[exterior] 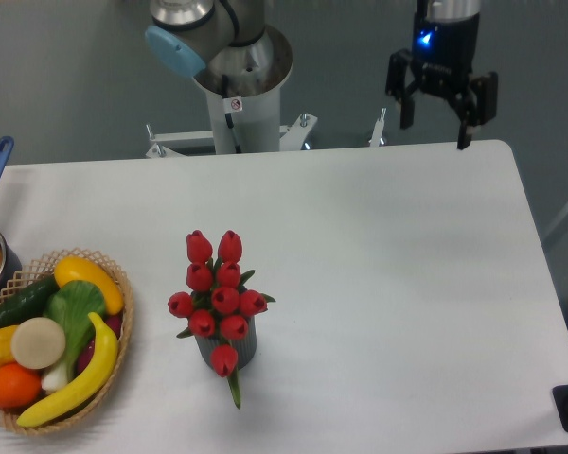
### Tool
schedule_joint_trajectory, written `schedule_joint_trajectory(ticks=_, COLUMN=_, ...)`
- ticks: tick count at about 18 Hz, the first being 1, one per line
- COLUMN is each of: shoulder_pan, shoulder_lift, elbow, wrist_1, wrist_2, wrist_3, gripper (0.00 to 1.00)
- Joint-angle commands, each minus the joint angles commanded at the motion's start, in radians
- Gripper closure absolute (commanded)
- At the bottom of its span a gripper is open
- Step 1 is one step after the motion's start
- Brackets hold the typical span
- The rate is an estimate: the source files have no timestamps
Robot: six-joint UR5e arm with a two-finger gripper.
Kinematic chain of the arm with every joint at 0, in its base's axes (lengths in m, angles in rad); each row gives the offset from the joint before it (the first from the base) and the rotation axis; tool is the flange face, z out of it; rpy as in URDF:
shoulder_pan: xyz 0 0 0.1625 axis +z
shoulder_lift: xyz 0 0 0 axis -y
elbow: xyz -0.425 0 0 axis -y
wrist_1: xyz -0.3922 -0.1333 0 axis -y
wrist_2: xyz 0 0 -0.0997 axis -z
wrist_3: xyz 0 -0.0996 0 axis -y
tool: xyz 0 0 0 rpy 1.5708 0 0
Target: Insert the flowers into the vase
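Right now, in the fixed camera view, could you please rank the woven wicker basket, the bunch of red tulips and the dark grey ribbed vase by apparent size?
1. Woven wicker basket
2. Bunch of red tulips
3. Dark grey ribbed vase, mostly hidden by the blooms, so unsure

Arm base column (239,90) upright at top centre, blue-capped joint (173,47) on its left. Pincer (437,130) hangs top right, pointing down, fingers (466,128) spread apart, holding nothing; blue light glows on wrist (426,40).

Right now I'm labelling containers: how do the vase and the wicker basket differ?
The vase is small, dark grey and mostly hidden by the red flowers; the wicker basket is wide, shallow, tan and woven. The vase stands mid-table; the basket sits at the left edge, filled with fruit and vegetables. Both rest on the white table.
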Motion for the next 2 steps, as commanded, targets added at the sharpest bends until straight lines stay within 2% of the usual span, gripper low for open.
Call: schedule_joint_trajectory(ticks=2, shoulder_pan=0.002, shoulder_lift=0.003, elbow=0.0, wrist_1=0.0, wrist_2=-0.002, wrist_3=0.0, gripper=0.0)
